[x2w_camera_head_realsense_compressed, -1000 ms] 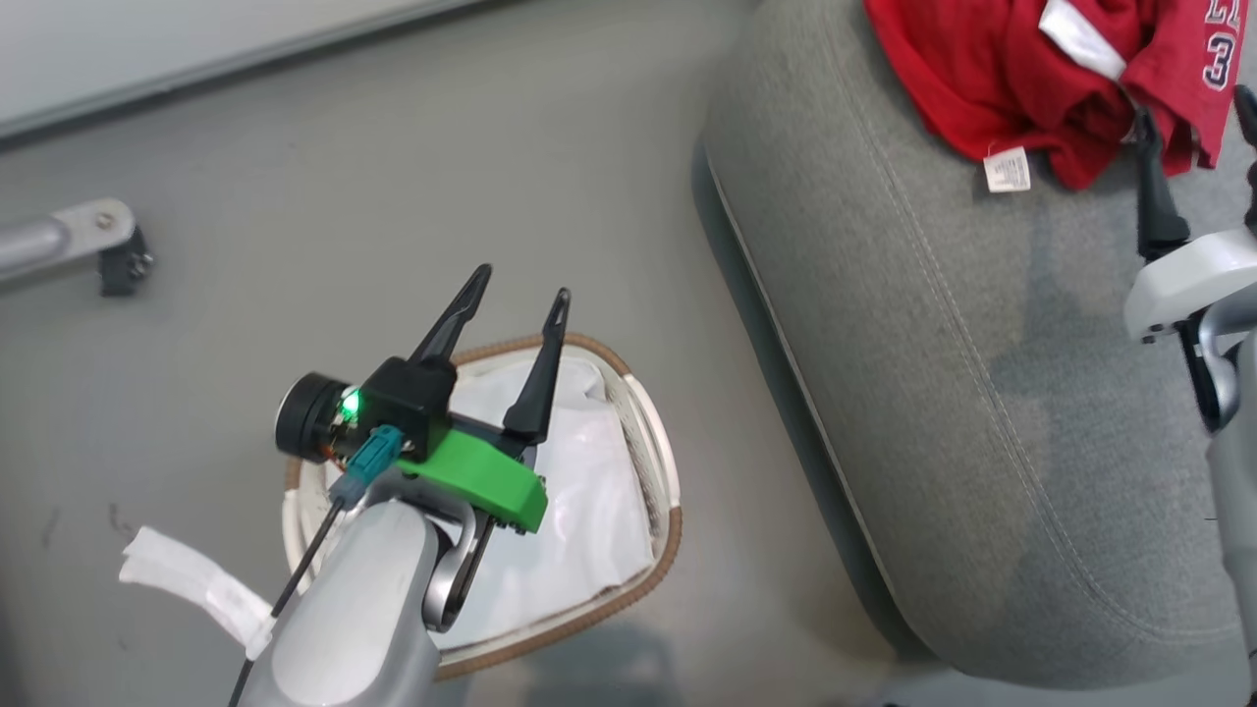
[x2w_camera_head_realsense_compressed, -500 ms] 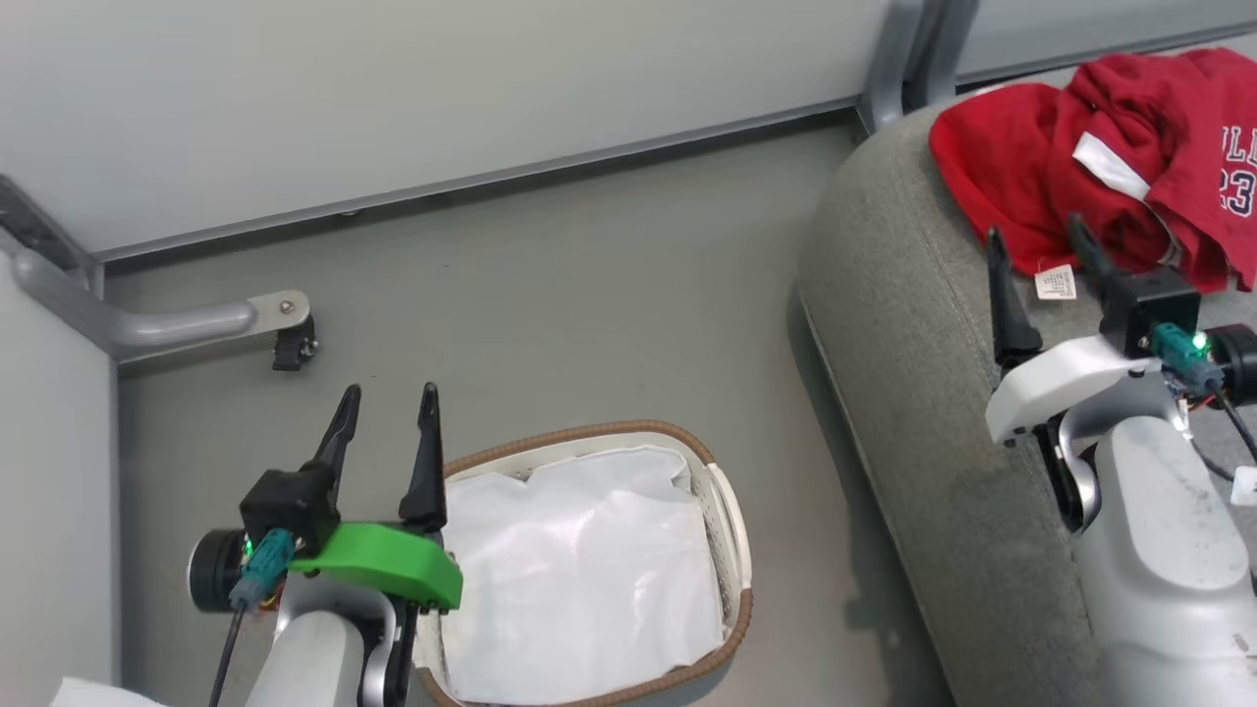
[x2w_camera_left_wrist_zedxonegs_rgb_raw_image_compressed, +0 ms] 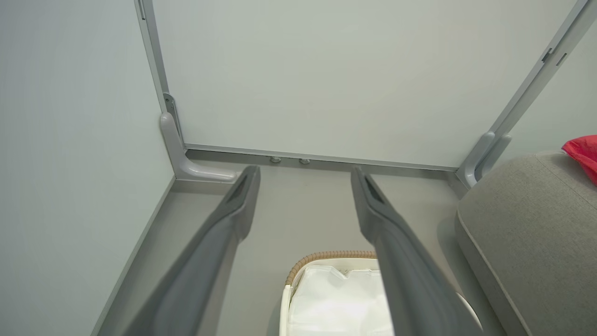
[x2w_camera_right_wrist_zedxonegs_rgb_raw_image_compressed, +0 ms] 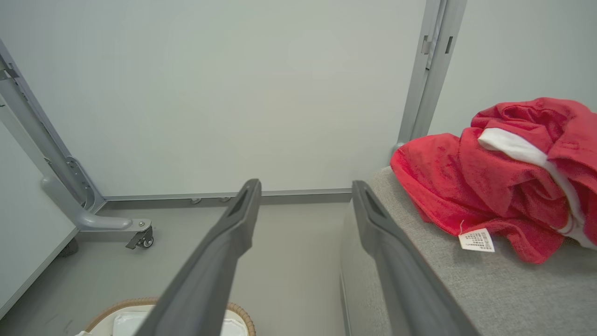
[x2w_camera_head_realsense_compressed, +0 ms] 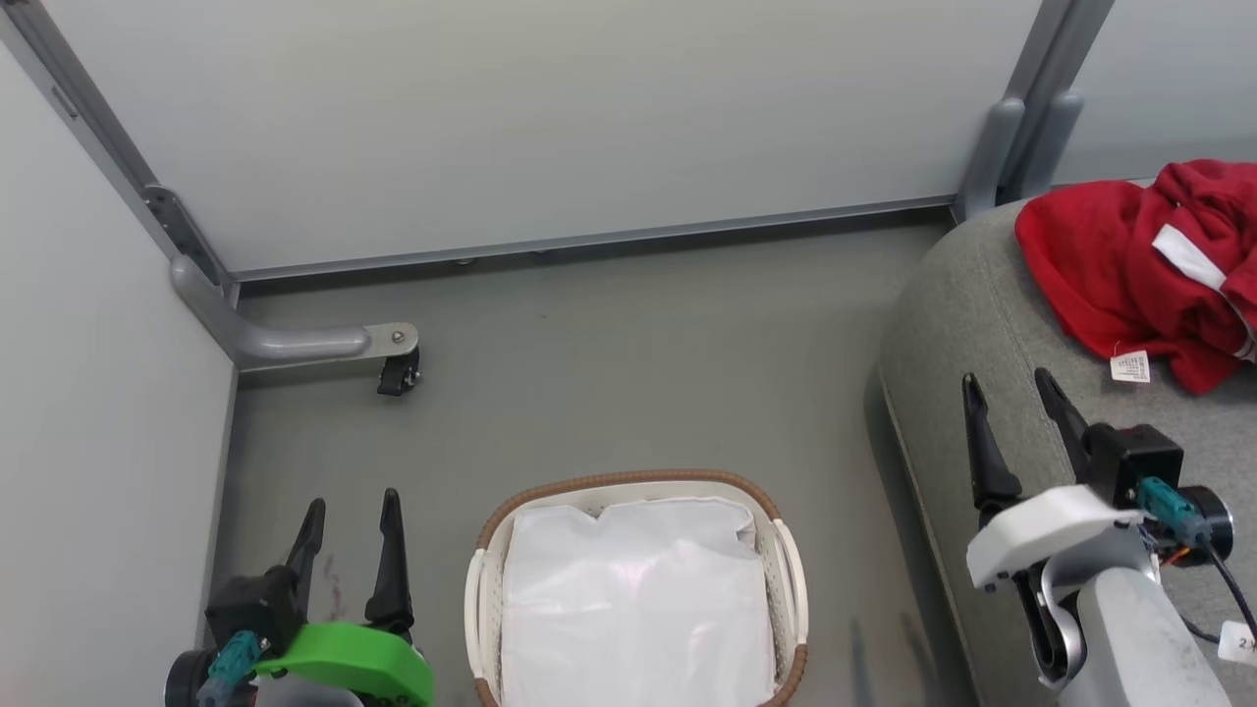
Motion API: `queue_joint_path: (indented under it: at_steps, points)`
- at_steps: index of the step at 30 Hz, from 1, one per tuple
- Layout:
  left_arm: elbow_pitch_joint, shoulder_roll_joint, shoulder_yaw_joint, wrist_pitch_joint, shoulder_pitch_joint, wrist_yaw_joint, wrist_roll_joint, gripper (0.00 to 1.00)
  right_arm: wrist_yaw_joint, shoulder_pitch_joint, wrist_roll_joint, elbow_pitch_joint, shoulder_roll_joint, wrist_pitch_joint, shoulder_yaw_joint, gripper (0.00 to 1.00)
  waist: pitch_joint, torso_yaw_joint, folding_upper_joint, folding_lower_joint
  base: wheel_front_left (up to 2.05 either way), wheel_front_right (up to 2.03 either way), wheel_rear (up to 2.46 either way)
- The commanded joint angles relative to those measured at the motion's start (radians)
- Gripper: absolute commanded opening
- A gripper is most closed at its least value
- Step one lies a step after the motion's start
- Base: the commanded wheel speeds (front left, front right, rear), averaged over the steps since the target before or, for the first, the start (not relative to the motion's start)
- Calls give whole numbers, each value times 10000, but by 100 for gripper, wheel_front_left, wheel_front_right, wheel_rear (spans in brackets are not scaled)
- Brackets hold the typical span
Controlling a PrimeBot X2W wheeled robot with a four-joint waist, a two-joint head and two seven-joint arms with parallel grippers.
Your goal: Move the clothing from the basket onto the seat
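Observation:
The red clothing (x2w_camera_head_realsense_compressed: 1139, 265) lies in a heap on the grey seat (x2w_camera_head_realsense_compressed: 972, 324) at the right, with a white stripe and a white tag showing; the right wrist view has the clothing (x2w_camera_right_wrist_zedxonegs_rgb_raw_image_compressed: 494, 182) on the seat (x2w_camera_right_wrist_zedxonegs_rgb_raw_image_compressed: 513, 289) too. The oval white basket (x2w_camera_head_realsense_compressed: 490, 560) with a brown rim stands on the floor at bottom centre, holding just its white liner (x2w_camera_head_realsense_compressed: 638, 609). My left gripper (x2w_camera_head_realsense_compressed: 352, 511) is open, low and left of the basket. My right gripper (x2w_camera_head_realsense_compressed: 1011, 388) is open over the seat's left edge, short of the clothing.
Pale partition walls (x2w_camera_head_realsense_compressed: 550, 118) close off the back and left. A grey metal foot with a black caster (x2w_camera_head_realsense_compressed: 398, 371) rests on the grey floor behind the basket. A vertical post (x2w_camera_head_realsense_compressed: 1021, 118) stands at the seat's back corner.
The head camera has tilted up, so basket and seat sit lower and more wall shows. Both grippers have drawn back toward the bottom, the left from over the basket to beside it.

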Motion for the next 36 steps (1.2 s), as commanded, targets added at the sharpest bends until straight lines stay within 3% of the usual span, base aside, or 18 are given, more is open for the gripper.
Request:
queue_joint_path:
  at_steps: [1,10,30,31,36]
  points:
    - [-40,1,57,-4,245,-47,-49,100,-15,354,176,-102,-42,-15,59,100,-332,257,0,1,0,0,0]
    - [-413,1,116,-4,872,52,-219,100,-15,1481,687,-513,-39,-15,570,100,-650,176,0,1,0,0,0]
    - [-532,0,46,-4,919,69,-346,100,-15,1668,873,-507,-37,-15,786,100,-660,88,0,1,0,0,0]
    - [-556,-8,25,2,857,63,-284,0,0,1558,786,-518,2,0,780,0,-660,88,0,1,0,0,0]
    - [-223,-26,51,119,822,52,-642,0,0,1663,1160,-176,79,158,693,0,-661,84,0,1,0,0,0]
